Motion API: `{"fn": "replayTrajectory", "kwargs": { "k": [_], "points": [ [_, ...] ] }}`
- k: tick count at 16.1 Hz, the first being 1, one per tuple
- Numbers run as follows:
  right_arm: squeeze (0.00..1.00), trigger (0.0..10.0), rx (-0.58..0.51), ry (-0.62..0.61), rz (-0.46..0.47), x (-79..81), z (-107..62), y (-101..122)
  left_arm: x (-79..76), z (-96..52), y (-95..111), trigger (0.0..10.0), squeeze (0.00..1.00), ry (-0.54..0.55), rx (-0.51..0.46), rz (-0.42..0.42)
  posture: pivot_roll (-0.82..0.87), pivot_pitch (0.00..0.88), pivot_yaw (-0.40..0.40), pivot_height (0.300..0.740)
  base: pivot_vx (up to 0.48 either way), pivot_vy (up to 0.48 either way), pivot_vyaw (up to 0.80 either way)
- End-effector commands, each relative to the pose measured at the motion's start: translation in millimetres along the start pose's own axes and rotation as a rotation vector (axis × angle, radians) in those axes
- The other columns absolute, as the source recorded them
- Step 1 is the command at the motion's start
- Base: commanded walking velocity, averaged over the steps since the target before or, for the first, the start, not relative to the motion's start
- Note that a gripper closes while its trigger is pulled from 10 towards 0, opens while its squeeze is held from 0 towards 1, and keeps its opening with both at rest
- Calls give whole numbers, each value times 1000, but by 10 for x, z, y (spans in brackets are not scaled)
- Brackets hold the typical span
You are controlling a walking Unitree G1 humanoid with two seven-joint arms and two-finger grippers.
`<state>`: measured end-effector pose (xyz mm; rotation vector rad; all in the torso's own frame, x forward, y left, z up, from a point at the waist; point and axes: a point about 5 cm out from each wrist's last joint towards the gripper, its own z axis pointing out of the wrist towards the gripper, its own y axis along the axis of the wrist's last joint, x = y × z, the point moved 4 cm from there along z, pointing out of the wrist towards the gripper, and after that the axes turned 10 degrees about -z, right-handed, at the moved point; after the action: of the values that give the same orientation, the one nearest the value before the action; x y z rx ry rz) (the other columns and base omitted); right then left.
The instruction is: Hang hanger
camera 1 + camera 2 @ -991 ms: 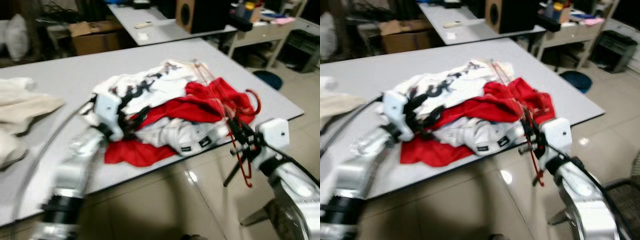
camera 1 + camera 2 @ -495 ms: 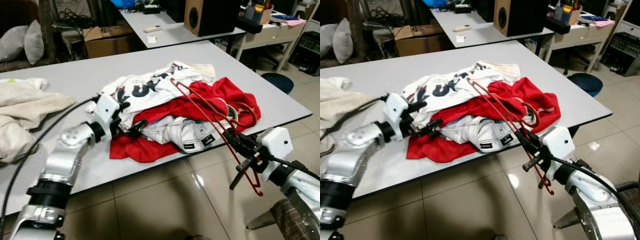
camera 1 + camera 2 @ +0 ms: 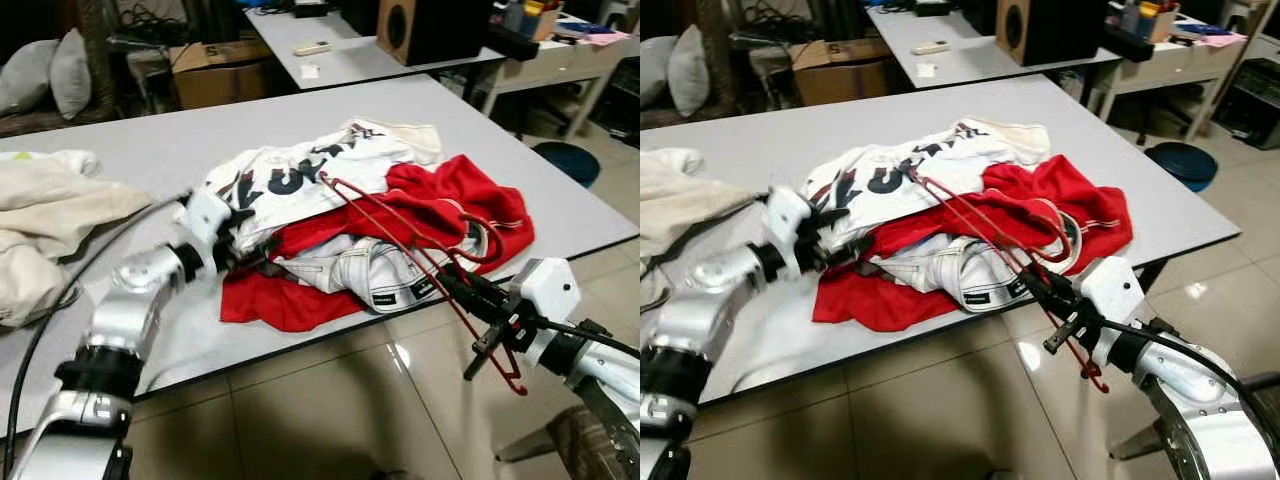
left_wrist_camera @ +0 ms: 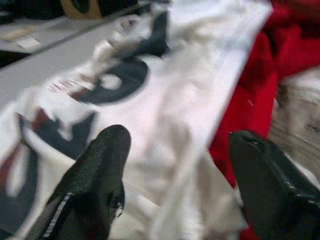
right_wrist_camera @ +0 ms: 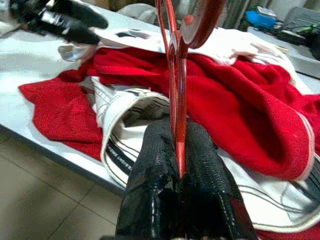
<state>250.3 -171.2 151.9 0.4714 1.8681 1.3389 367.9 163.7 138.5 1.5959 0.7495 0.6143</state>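
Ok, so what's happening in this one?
The robot stands at a grey table with a heap of clothes. Its right pincer is shut on a red hanger, held at the table's near edge with the far end in the air above the heap. Its left pincer is open at a white printed shirt beside a red garment. Nothing is on the hanger yet.

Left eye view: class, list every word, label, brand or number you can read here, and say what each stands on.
White T-shirt: large black letters, crumpled and partly folded under; no whole word can be read.
Black tags on the white garment: white print, too small to read.
Cardboard box: one dark mark, too blurred to read.
No text can be quoted with certainty.
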Motion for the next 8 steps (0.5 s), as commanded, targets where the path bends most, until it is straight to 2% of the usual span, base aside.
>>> {"fn": "replayTrajectory", "kwargs": {
  "k": [1, 3, 8],
  "points": [
    [0, 10000, -21, 28, -14, 19, -1, 57, 36, 5, 114, 0, 0, -26, -29, 3, -108, 0, 77, 740, 0, 0, 0],
    [0, 10000, -19, 40, -15, 45, -16, 51, 42, 36, 142, 0, 0, -59, -14, 23, -109, 0, 85, 740, 0, 0, 0],
    [0, 10000, -19, 57, -17, 83, -6, 38, 64, 137, 33, 0, 0, -85, 76, 93, -102, 0, 90, 740, 0, 0, 0]
  ]
}}
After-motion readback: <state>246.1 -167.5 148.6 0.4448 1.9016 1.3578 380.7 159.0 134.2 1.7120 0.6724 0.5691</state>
